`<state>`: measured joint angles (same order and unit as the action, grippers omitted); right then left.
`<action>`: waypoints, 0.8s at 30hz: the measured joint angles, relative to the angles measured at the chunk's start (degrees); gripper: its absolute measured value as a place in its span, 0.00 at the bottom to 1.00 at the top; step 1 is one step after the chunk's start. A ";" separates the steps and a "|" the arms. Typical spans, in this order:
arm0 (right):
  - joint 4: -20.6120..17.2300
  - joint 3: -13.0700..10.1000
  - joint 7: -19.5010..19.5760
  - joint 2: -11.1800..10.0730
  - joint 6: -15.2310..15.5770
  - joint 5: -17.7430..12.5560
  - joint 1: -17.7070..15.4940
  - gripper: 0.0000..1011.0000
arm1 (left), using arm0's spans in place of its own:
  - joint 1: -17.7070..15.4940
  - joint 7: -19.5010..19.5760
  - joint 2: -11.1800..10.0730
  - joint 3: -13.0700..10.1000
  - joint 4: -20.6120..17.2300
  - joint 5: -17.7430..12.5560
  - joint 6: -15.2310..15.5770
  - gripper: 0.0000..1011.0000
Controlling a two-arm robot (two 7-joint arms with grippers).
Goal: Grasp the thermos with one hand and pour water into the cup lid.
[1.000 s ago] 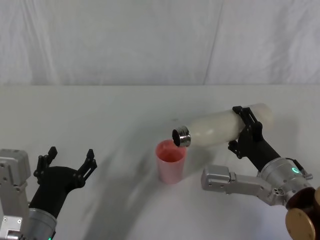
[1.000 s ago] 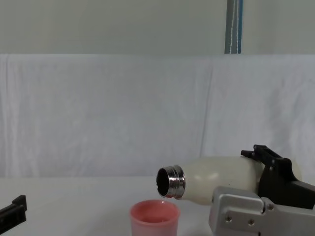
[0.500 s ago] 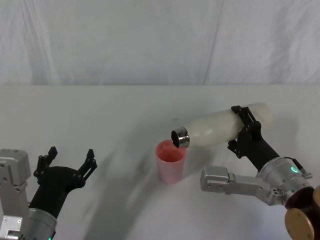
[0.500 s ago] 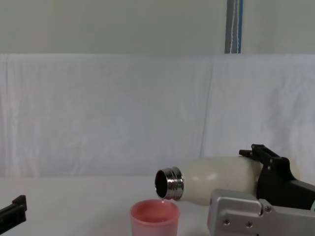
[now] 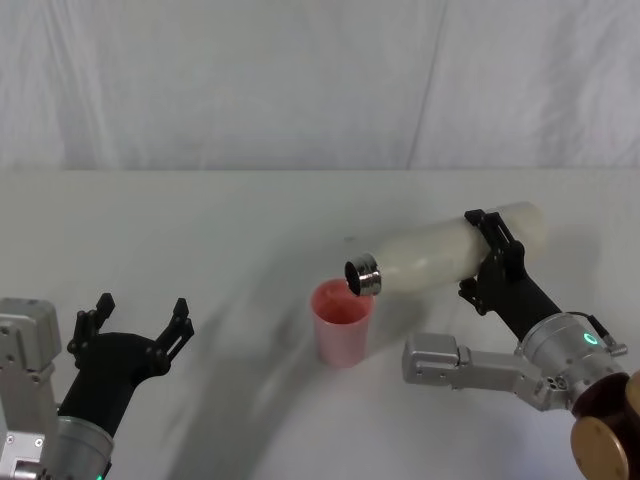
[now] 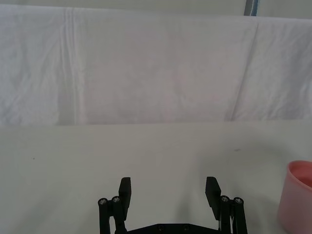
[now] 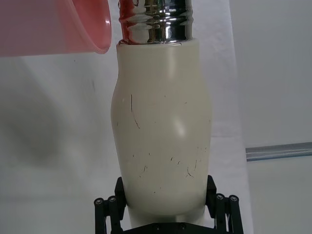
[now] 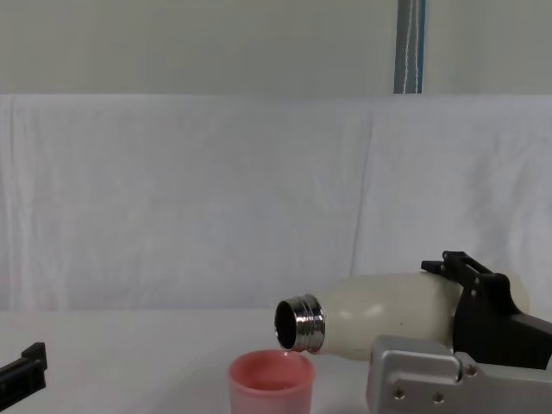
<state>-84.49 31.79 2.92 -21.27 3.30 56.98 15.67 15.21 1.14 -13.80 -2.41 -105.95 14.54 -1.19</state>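
Head view: the right hand [image 5: 492, 256] grips the thermos [image 5: 440, 257], tipped over the cup lid [image 5: 341, 322] on the worktop [image 5: 200, 230]. The left hand [image 5: 138, 325] waits wide open, holding nothing.

Chest view: the thermos mouth [image 8: 295, 323] sits just above the cup lid.

Right wrist view: fingers [image 7: 108, 207] squeeze the thermos on both sides.

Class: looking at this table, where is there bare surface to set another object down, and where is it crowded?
Free: the white table between the idle, open left gripper and the small pink plastic cup, and the strip behind it toward the backdrop. Crowded: the right side, where the right gripper holds the tilted cream-white thermos over the cup.
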 joint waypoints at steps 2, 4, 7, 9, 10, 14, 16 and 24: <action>0.00 0.00 0.09 -0.04 0.02 0.09 0.05 0.95 | 0.00 0.00 0.00 0.00 0.00 0.00 0.00 0.99; 0.02 0.04 0.15 -0.05 0.02 0.17 0.11 0.95 | 0.00 0.00 0.00 0.00 0.00 0.00 0.00 0.99; 0.14 0.19 0.35 -0.10 0.01 0.44 0.25 0.95 | 0.00 0.00 0.00 0.00 0.00 0.00 0.00 0.99; 0.15 0.25 0.41 -0.15 0.01 0.58 0.29 0.95 | 0.00 0.00 0.00 0.00 0.00 0.00 0.00 0.99; 0.21 0.30 0.49 -0.21 -0.01 0.72 0.37 0.95 | 0.00 0.00 0.00 0.00 0.00 0.00 0.00 0.99; 0.34 0.44 0.75 -0.32 -0.03 1.05 0.60 0.95 | 0.00 0.00 0.00 0.00 0.00 0.00 0.00 0.99; 0.40 0.50 0.81 -0.36 -0.04 1.19 0.68 0.95 | 0.00 0.00 0.00 0.00 0.00 0.00 0.00 0.99; 0.64 0.77 1.05 -0.46 -0.01 1.62 0.98 0.95 | 0.00 0.00 0.00 0.00 0.00 0.00 0.00 0.99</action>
<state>-83.85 32.55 3.97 -21.73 3.29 58.60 16.66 15.21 1.14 -13.81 -2.41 -105.95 14.54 -1.19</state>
